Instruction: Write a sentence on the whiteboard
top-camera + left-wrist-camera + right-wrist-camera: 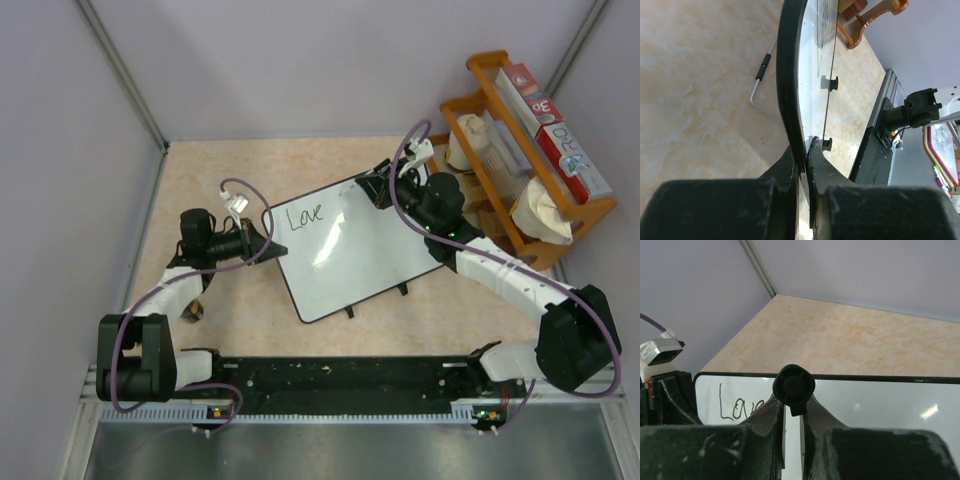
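beige marbled tabletop (pixel 210 180), lilac walls all round, and the whiteboard (pixel 345 250) lies at an angle in the middle of it, with the word "love" (pixel 305 214) inked near its far left corner. at the board's left short edge, the left gripper (pixel 262 235) is right up against the frame. off the board's far right corner stands a wooden rack (pixel 520 150) stuffed with boxes and pale bundles. the right gripper (pixel 375 188) sits at the board's far edge, just right of the writing.

from above you can't judge either claw. the left wrist view settles one: both fingers (pixel 785 170) are pinched nearly together on the board's thin black frame (pixel 789 75), with the rim sandwiched between them. it also picks out the board's small black feet (pixel 829 83) on one long edge. beside the frame, a bent metal rod (pixel 762 80) with a black sleeve lies on the table, and the top view doesn't show it.

the right wrist view gives the other: jaws drawn in close around a black marker (pixel 794 385), seen end-on, its round butt poking up between the fingers, with the board's glossy face just beyond. the tip is out of sight, so whether it touches the board i cannot tell.
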Controlling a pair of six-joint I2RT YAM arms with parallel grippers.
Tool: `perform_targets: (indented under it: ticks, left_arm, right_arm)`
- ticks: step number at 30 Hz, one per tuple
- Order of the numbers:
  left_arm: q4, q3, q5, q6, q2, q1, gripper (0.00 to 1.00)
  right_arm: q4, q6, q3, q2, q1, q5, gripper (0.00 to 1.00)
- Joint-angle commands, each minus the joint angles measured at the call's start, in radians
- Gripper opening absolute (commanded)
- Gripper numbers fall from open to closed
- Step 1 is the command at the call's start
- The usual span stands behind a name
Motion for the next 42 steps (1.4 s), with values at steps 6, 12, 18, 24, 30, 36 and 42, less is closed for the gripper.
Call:
perform_targets:
  ticks: [6,12,18,24,30,36,42]
  left_arm:
    - [-0.022,-0.007,-0.114,0.216,-0.004,-0.017,0.0]
    - [-0.022,-0.006,-0.111,0.217,0.002,-0.017,0.0]
    - [-0.023,-0.004,-0.113,0.221,0.003,-0.017,0.0]
    - [-0.025,-0.001,-0.116,0.224,0.006,-0.017,0.0]
    - [-0.026,-0.003,-0.117,0.225,0.008,-0.017,0.0]
    - [-0.026,-0.003,-0.119,0.225,0.008,-0.017,0.0]
    - [-0.026,-0.004,-0.121,0.225,0.011,-0.017,0.0]
  right_arm:
    - [0.048,-0.035,0.062,0.04,0.023,0.043,0.0]
    - [0.042,-0.033,0.068,0.062,0.033,0.041,0.0]
    - [0.045,-0.026,0.052,0.075,0.037,0.03,0.0]
    - [0.037,-0.021,0.035,0.074,0.04,0.018,0.0]
    - [0.029,-0.018,0.009,0.057,0.046,0.015,0.0]
    - [0.006,-0.022,-0.007,0.043,0.045,0.024,0.0]
    - [-0.004,-0.024,-0.034,0.023,0.046,0.064,0.0]
